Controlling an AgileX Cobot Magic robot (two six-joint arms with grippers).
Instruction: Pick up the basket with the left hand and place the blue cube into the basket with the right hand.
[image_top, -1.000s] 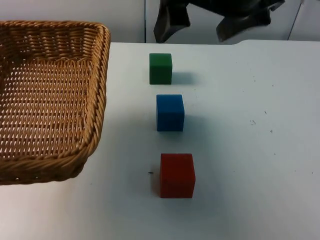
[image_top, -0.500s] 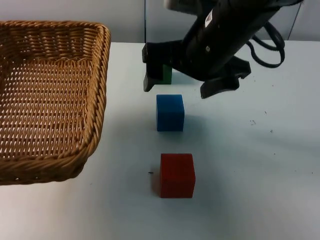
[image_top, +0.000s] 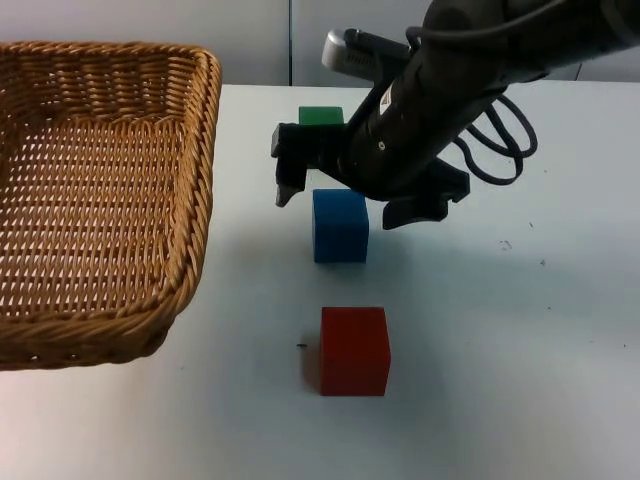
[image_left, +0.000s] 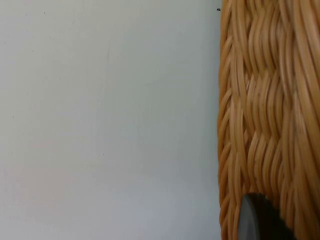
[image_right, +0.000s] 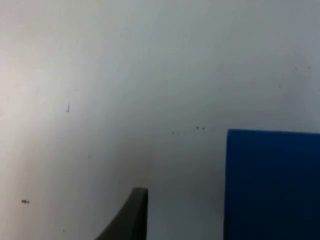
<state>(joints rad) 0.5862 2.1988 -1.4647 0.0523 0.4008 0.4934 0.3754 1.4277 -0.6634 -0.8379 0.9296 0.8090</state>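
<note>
the blue cube is seen resting on the white table, in the middle of a row of three cubes; it is also seen in the right wrist view. the green cube is placed behind it, partly hidden by the right arm, and the red cube in front, each apart from it. the right gripper is held just above the blue cube's far edge, its fingers spread wide to either side and not touching it. the basket is found left of the cubes, its wicker wall close before the left gripper; one fingertip appears to lie against it, but the fingers' state cannot be told.
</note>
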